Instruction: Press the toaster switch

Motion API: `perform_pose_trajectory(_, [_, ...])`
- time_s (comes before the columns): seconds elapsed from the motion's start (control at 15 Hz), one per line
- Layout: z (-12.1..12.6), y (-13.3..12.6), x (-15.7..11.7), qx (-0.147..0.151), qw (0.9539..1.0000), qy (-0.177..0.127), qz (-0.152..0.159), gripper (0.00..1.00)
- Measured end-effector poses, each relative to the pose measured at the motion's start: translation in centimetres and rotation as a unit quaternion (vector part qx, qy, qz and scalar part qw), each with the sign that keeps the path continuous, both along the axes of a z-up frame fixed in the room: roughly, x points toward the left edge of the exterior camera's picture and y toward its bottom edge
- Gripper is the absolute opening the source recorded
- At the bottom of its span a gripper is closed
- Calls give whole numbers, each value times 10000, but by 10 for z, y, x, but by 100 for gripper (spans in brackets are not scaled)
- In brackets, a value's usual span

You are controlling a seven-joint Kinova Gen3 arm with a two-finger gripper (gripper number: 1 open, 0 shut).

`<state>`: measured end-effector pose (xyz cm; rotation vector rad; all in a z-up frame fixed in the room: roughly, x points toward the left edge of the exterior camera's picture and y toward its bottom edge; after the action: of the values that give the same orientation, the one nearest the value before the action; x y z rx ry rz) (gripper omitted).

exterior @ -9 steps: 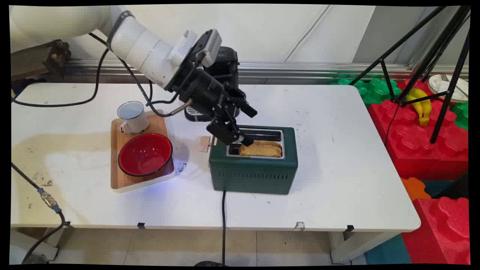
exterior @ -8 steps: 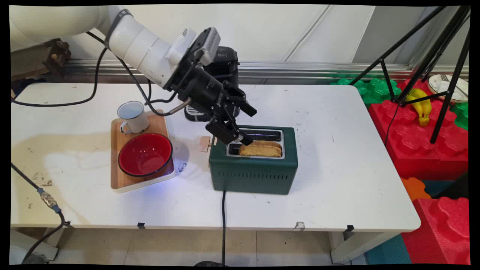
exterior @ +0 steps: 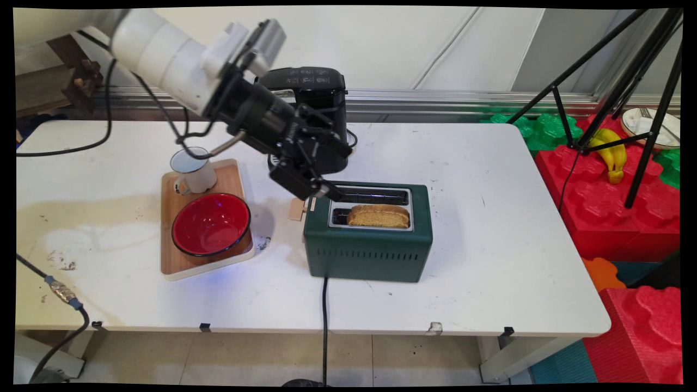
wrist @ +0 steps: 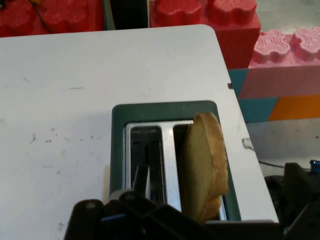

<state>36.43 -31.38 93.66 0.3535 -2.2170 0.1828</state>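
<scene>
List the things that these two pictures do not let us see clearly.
- Gripper fingers: main view, dark against the coffee machine; hand view, only the linkage shows. Open or shut: cannot tell.
- Mug contents: main view, a cable crosses it.
- Bread slice lower part: inside the slot.

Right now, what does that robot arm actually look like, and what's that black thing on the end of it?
The arm is a thick, rounded white tube. At its end sits a black cylindrical wrist carrying a black two-finger gripper built of angular linkages. A small pale grey box is mounted where white meets black. Thin black cables hang in loops from the arm.
</scene>
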Motion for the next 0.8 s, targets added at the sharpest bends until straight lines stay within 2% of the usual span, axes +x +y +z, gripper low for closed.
perform_pose_trajectory(0.4, [9,20,35,6,10000,-49,50,100])
perform_pose_trajectory(0.8, [10,36,75,26,9996,-260,57,100])
